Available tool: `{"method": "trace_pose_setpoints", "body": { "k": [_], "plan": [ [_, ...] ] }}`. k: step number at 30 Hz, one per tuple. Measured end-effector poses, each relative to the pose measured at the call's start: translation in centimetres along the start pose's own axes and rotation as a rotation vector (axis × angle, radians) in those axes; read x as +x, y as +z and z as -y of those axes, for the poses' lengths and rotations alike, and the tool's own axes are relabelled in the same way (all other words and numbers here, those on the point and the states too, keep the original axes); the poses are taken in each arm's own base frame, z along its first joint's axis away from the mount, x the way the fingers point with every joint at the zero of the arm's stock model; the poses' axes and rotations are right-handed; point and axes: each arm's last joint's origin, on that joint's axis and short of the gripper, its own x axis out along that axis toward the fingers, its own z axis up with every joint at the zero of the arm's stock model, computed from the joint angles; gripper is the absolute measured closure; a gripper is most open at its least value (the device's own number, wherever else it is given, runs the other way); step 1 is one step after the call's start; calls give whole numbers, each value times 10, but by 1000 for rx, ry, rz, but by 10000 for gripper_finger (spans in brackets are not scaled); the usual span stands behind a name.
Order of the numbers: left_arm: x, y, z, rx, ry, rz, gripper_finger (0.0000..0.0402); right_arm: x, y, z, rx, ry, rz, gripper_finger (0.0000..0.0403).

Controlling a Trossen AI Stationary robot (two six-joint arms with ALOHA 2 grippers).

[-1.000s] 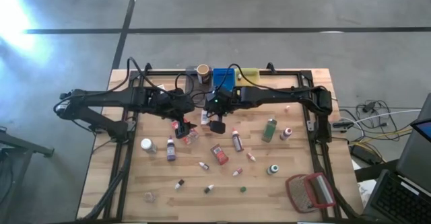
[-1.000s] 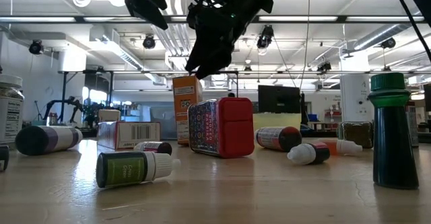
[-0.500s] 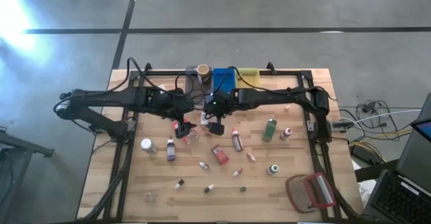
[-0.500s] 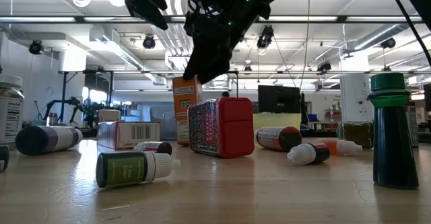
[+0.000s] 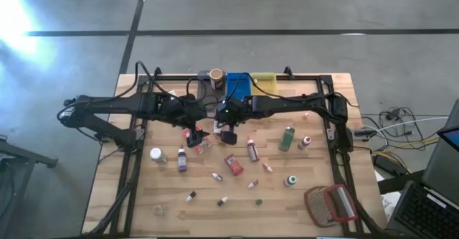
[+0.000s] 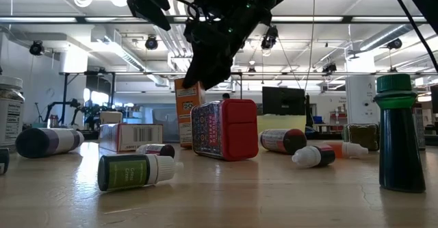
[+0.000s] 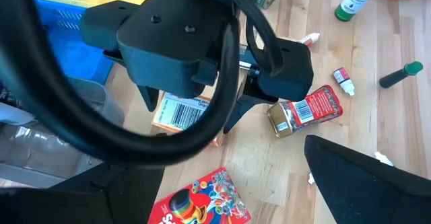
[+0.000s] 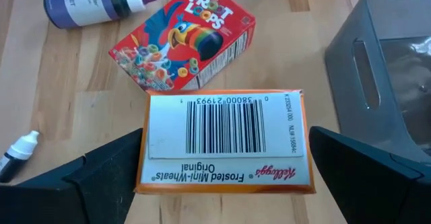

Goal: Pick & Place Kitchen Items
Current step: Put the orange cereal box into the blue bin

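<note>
Your right gripper (image 5: 229,133) has come down slightly since a second ago, fingers spread wide, empty, directly above the orange Frosted Mini-Wheats box (image 8: 225,140) near the high view's centre. Your left gripper (image 5: 193,133) hasn't moved, fingers apart, empty. The red Froot Loops box (image 8: 184,38) lies just beside.

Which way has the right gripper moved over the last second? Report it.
Yes. The right gripper, jaws open, has come down slightly and now hangs over the orange box.
</note>
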Motion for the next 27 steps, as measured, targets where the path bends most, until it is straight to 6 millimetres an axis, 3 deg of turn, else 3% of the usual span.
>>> {"method": "trace_pose_setpoints", "body": {
  "k": [20,27],
  "plan": [
    [0,0,0,0,0,0,46,21,-23,1,20,33,55,3],
    [0,0,0,0,0,0,46,22,-22,1,6,47,76,3]
  ]
}}
